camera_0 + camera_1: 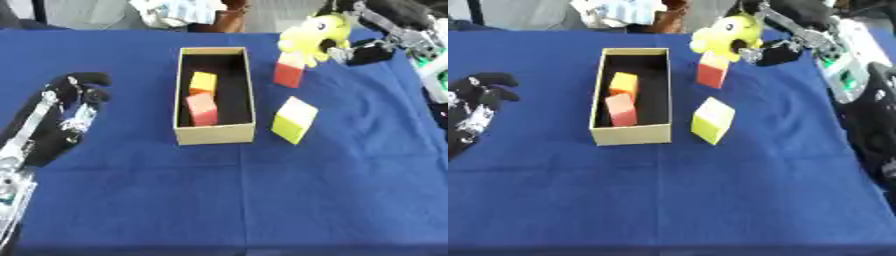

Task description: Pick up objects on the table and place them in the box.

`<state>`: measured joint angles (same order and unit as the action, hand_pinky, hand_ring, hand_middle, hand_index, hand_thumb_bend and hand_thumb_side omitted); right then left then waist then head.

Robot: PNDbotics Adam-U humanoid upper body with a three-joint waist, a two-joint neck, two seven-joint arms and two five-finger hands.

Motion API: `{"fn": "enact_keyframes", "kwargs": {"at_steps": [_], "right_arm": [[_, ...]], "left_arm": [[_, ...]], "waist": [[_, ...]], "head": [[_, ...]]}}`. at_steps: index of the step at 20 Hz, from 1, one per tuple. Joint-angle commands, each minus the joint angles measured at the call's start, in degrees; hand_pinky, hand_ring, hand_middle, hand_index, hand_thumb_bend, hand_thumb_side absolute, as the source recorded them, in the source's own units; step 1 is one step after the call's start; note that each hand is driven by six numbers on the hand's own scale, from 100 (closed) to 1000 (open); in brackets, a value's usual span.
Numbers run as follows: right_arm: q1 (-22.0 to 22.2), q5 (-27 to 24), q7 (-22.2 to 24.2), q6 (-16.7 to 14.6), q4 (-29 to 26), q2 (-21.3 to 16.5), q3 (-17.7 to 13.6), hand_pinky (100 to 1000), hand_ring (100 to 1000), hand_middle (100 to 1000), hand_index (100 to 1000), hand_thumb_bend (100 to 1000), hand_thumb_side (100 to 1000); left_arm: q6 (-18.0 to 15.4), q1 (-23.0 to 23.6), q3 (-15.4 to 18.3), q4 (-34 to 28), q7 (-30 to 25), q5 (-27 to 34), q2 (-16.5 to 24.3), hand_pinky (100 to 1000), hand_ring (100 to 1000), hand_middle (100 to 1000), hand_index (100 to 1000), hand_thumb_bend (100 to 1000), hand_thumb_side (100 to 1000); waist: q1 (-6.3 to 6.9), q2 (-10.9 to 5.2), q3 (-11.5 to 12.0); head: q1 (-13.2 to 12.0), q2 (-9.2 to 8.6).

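The left hand (66,117) lies nearest, raised above the blue table (262,200) well to the left of the box (214,134), fingers loosely curled and holding nothing; it looks idle, parked clear of the work. The box, an open cardboard tray, is the landmark: inside it sit a yellow block (203,82) toward the far end and a red block (202,108) nearer the front, so part of the job appears done. Just beside the box's right wall, near its front corner, a yellow cube (294,120) rests tilted on the cloth. Farther back on that same side stands a second red block (288,74). Directly behind it, beyond the box's far right corner, the right hand (343,50) has its fingers wrapped round a yellow soft toy (312,34), which seems lifted off the table, though blur makes that hard to confirm. Held there, the toy likely needs carrying leftward over the box opening.
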<state>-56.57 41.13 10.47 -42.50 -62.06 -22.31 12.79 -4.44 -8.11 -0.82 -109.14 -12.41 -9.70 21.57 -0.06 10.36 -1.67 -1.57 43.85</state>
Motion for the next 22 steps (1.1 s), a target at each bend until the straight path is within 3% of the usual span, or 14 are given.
{"fn": "enact_keyframes", "kwargs": {"at_steps": [1, 8, 16, 18, 21, 22], "right_arm": [[-2.6, -2.7, 3.1, -0.3, -0.6, 2.8, 0.9, 583, 500, 281, 428, 100, 134], [-4.4, -0.7, 8.7, -0.6, 2.1, 10.0, 1.2, 591, 511, 296, 443, 100, 155], [-3.2, 6.2, 8.9, -1.0, 6.6, 14.5, 0.8, 607, 529, 347, 494, 100, 194], [-2.9, 8.1, 8.5, -1.3, 7.5, 15.1, 0.9, 624, 546, 404, 554, 100, 190], [-2.4, 11.2, 7.5, -1.4, 8.6, 15.6, 0.9, 663, 609, 564, 784, 100, 198], [-2.2, 12.2, 7.3, -1.3, 9.0, 15.7, 0.8, 668, 618, 582, 806, 100, 199]], "left_arm": [[-0.1, -0.5, 0.2, -0.7, -0.1, 0.4, 0.5, 823, 693, 729, 836, 100, 717], [-0.2, -0.8, -0.1, -0.8, -0.2, 0.5, 0.3, 823, 693, 729, 835, 100, 720], [-0.3, -1.0, -0.3, -0.9, -0.5, 0.6, 0.1, 824, 693, 729, 836, 100, 722], [-0.3, -1.1, -0.3, -0.8, -0.6, 0.6, 0.0, 824, 694, 729, 836, 100, 722], [-0.3, -1.1, -0.4, -0.8, -0.6, 0.7, 0.0, 824, 695, 730, 836, 100, 722], [-0.3, -1.1, -0.4, -0.8, -0.6, 0.7, 0.0, 824, 695, 730, 836, 100, 722]], "waist": [[0.17, -1.70, 0.2], [0.56, -1.37, 1.1], [1.07, -1.10, 1.6], [1.15, -1.11, 1.6], [1.22, -1.15, 1.6], [1.23, -1.17, 1.6]], "head": [[0.5, 0.27], [1.5, 0.27], [2.2, 0.27], [2.2, 0.27], [2.3, 0.27], [2.3, 0.27]]}}
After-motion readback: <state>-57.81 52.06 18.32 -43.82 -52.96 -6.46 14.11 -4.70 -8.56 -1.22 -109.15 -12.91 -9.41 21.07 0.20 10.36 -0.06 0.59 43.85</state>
